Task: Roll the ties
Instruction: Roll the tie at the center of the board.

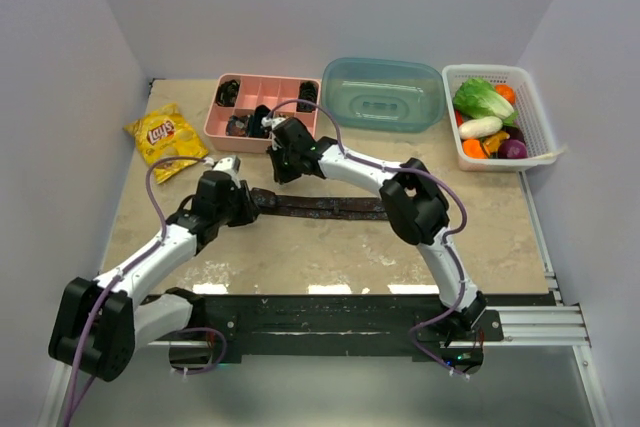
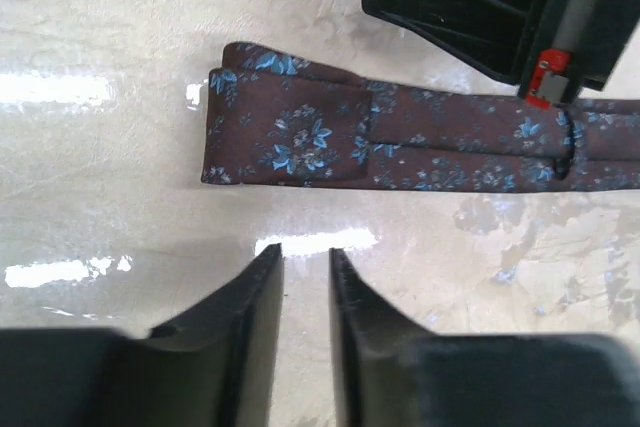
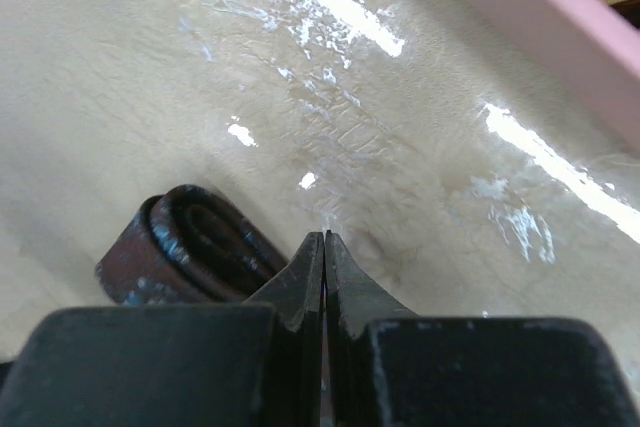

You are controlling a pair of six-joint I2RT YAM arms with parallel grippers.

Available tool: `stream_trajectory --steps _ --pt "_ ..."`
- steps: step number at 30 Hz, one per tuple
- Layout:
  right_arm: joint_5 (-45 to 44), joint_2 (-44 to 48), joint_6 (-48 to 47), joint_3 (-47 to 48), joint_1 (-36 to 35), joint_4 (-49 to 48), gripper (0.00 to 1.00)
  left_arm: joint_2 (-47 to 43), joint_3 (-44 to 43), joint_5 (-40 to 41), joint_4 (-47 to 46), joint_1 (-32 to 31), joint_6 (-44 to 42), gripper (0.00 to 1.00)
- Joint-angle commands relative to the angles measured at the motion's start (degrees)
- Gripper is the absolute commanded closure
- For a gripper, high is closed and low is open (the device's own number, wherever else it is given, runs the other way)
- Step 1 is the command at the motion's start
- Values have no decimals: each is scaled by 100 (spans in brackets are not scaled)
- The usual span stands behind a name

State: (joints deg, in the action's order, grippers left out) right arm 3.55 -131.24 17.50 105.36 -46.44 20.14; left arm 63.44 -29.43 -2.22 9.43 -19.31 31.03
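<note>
Lying flat mid-way across the table (image 1: 330, 257), the tie (image 1: 320, 207) has bare top seen along its near edge. Its brown, blue-flowered end is folded over. The left gripper (image 2: 305, 267) is held slightly apart and empty, the right gripper (image 3: 324, 247) pressed closed and empty.

White arm links (image 1: 165, 247), black joints (image 1: 412, 209), thin purple cables (image 1: 150, 182), matte black wedge-shaped fingers (image 2: 245, 317).

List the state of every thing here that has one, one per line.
tie, one end rolled a few turns, rest lying flat
left fingers, slightly apart, empty
right fingers, shut, empty
pink tray, some compartments filled
basket, full of vegetables
</note>
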Motion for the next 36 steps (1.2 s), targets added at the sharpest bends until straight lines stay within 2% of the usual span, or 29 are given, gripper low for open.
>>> stream_trajectory --steps 1,2,5,7,8,10,11,12,15,19,27,36 --pt "-30 810 -18 -321 20 -238 99 -157 -326 12 94 129 62 57" --pt "22 958 -10 -428 20 -387 99 -122 -387 -128 59 173 27 47" --pt "277 1266 -27 -744 20 -677 99 10 -510 -348 -99 366 -35 31" --pt "505 1355 -36 -902 12 -792 99 107 -555 -480 -265 559 -70 24" --pt "567 1408 -53 -947 12 -845 99 186 -538 -847 -345 699 -88 18" --pt "847 1382 -97 -1000 3 -924 99 309 -494 -1323 -651 1209 -97 15" --pt "919 1347 -132 -974 3 -907 99 475 -424 -1882 -784 1393 -105 14" --pt "998 1260 -141 -965 -6 -881 98 572 -388 -2166 -1081 1752 -106 13" --pt "1174 1075 -203 -921 -6 -819 98 976 -204 -3125 -1652 2298 8 12" --pt "1280 899 -176 -965 -50 -872 98 1425 139 -3969 -2515 2590 430 13" --pt "1227 758 -150 -1053 -59 -986 98 1830 227 -3874 -2701 2599 387 13" --pt "1323 635 -141 -1167 -67 -1039 99 2295 236 -3733 -2946 2590 448 24"
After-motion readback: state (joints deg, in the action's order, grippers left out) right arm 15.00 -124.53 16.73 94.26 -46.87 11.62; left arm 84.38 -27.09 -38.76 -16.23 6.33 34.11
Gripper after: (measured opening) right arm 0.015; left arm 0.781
